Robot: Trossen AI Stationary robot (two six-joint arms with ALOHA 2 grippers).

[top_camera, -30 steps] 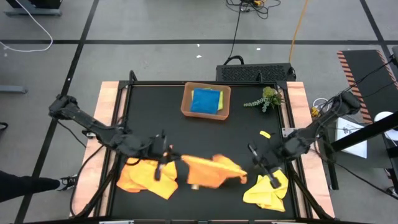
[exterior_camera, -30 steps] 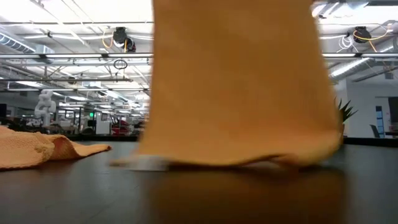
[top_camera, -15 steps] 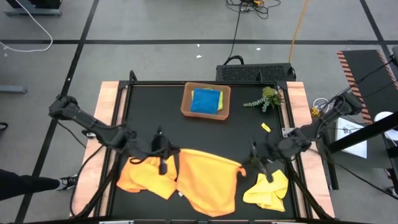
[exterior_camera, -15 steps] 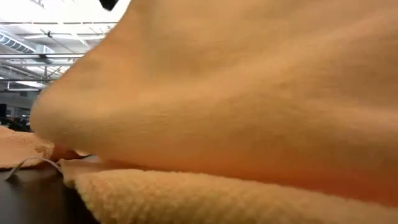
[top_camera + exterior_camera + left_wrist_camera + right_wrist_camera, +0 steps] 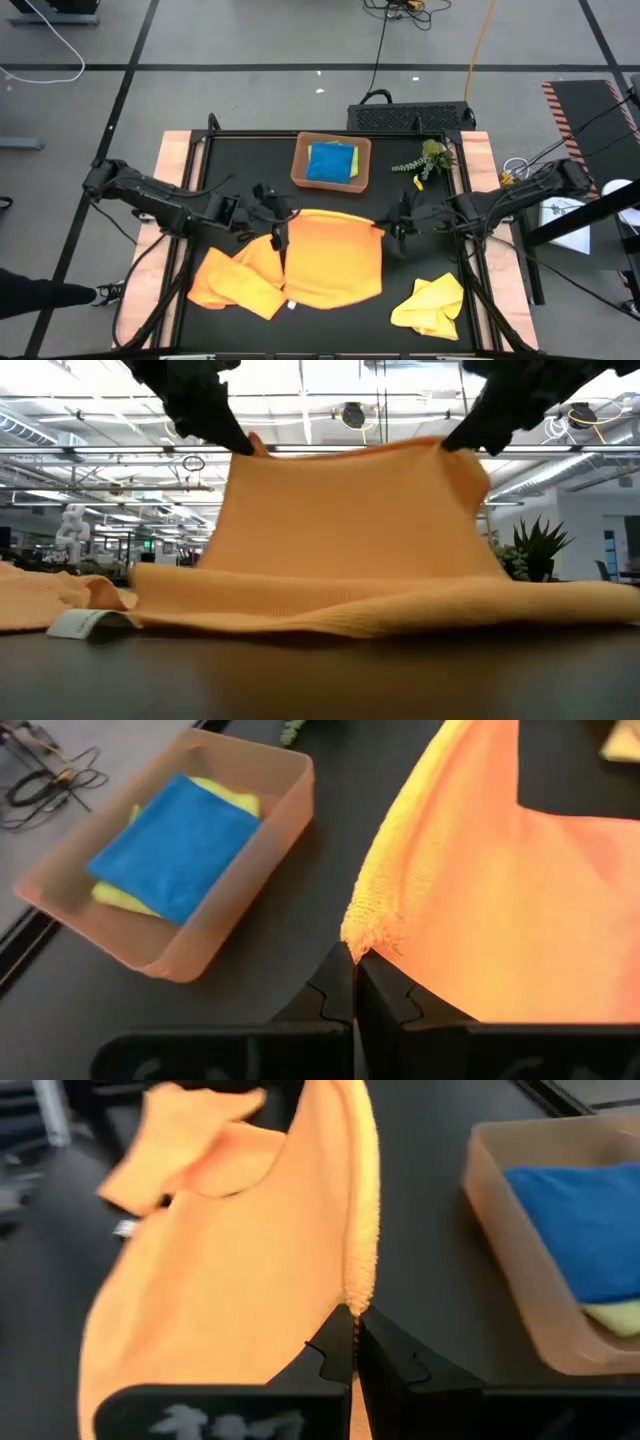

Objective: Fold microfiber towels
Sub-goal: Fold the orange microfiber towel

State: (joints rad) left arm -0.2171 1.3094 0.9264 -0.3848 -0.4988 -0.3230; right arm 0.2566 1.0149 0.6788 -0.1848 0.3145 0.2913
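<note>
Here the only label in sight is a small white tag (image 5: 78,624) at the near hem of the spread orange towel (image 5: 330,258), too small to read. The left tool (image 5: 277,216) and the right tool (image 5: 388,228) each pinch a far corner of that towel, lifting its far edge taut while the rest lies on the bench (image 5: 240,165). A second orange towel (image 5: 232,282) touches its left side, a crumpled yellow towel (image 5: 430,304) lies near the front right, and bare black surface separates the lifted edge from the tray (image 5: 298,166) holding a blue towel (image 5: 331,162).

The blue towel (image 5: 330,162) hides most of the yellow-green towel (image 5: 112,894) beneath.
</note>
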